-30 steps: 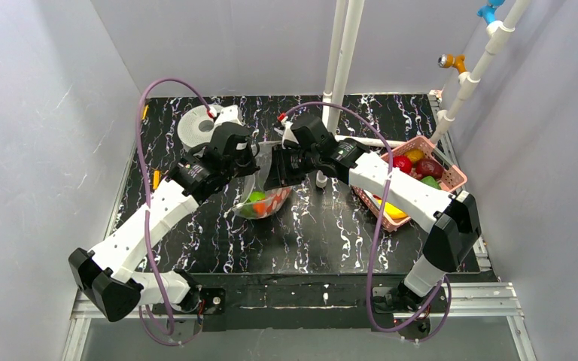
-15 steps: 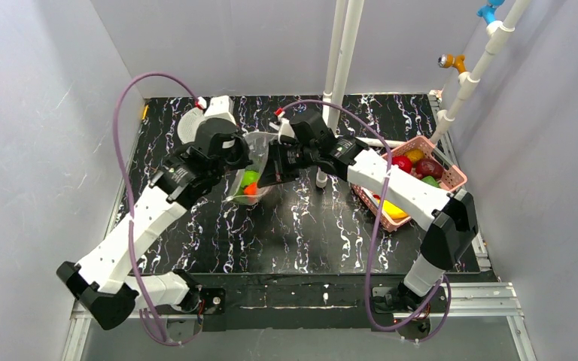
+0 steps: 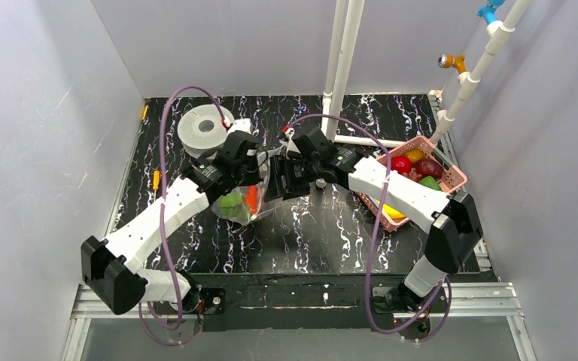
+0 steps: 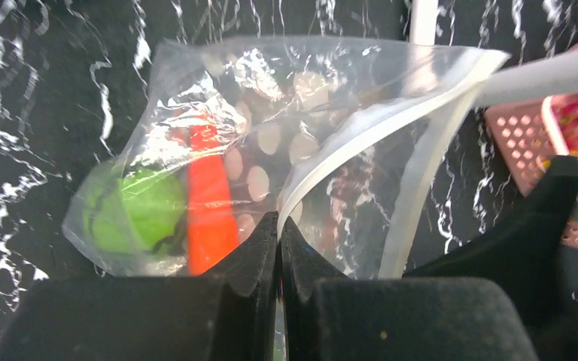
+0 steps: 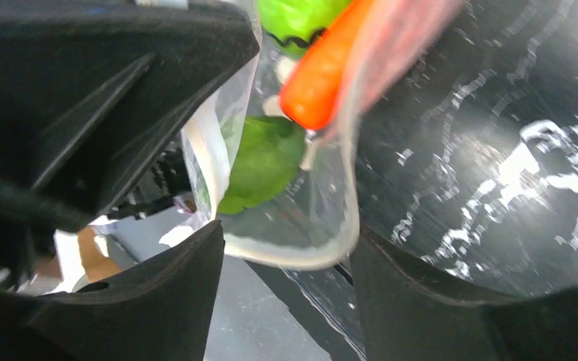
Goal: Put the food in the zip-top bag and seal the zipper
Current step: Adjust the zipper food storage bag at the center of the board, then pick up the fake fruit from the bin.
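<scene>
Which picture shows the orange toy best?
The left wrist view: the orange toy shows long and sharp inside the bag. The right wrist view blurs and crops it; the top view shows only a sliver.

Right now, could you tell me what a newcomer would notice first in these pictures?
The clear bag at mid-table, pinched in the shut left hand, holds a green toy and an orange toy. The open right hand straddles the bag's edge just beside it. At the right edge a pink basket holds more bright toys.
</scene>
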`<state>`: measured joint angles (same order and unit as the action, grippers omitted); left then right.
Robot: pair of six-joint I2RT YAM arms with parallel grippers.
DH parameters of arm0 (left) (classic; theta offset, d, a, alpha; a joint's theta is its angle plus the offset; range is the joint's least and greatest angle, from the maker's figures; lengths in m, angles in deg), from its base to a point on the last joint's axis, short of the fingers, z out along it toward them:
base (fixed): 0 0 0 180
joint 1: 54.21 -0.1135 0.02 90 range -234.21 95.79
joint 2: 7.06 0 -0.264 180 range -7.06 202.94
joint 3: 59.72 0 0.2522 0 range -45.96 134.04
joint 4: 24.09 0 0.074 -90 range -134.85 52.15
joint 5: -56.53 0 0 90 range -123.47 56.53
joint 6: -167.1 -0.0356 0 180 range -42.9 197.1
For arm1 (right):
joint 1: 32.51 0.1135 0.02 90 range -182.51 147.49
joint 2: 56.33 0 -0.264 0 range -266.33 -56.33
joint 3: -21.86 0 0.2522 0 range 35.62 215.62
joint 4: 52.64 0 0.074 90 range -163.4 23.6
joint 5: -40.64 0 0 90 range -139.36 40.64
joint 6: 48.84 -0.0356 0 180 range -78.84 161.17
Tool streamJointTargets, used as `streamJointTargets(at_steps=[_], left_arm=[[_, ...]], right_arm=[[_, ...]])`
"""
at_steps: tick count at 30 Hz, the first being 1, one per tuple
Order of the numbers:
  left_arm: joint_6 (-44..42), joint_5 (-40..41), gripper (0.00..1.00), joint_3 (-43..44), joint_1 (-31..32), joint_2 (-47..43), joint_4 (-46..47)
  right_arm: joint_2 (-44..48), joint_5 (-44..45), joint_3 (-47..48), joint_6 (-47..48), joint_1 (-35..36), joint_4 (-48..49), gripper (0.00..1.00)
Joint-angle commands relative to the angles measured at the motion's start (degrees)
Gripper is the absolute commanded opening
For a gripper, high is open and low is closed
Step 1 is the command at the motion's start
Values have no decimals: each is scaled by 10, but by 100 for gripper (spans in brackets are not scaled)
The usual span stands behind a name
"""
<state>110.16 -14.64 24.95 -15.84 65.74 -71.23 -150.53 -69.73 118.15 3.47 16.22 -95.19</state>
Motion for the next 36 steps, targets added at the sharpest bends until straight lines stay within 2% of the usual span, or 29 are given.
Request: streamJointTargets(at_steps=[1,7,12,17,19,25,28,32,36], left_arm=[[5,-48,0,-11,0,-8,13],[-18,-77,0,-27,0,-14,26],[-31,-110,0,-26,0,-12,34],[-56,-137,0,-27,0,-21,50],[-67,-148,0,-29,0,-26,58],[-82,-151,0,-27,0,-25,60],[-84,-156,0,-26,0,-24,61],[-84,-160,0,-26,0,-23,61],[-84,-162,0,-25,0,-21,60]], right_arm=[[65,90,-23,31,-6,-62,71],[159,201,-37,31,-6,-136,75],[253,335,-68,12,-14,-167,84],[322,409,-158,-37,-116,-173,91],[333,446,-187,-56,-164,-193,98],[361,501,-251,-92,-274,-200,98],[370,464,-288,-84,-315,-167,98],[343,358,-308,-64,-354,-129,98],[299,342,-298,-119,-371,-148,98]])
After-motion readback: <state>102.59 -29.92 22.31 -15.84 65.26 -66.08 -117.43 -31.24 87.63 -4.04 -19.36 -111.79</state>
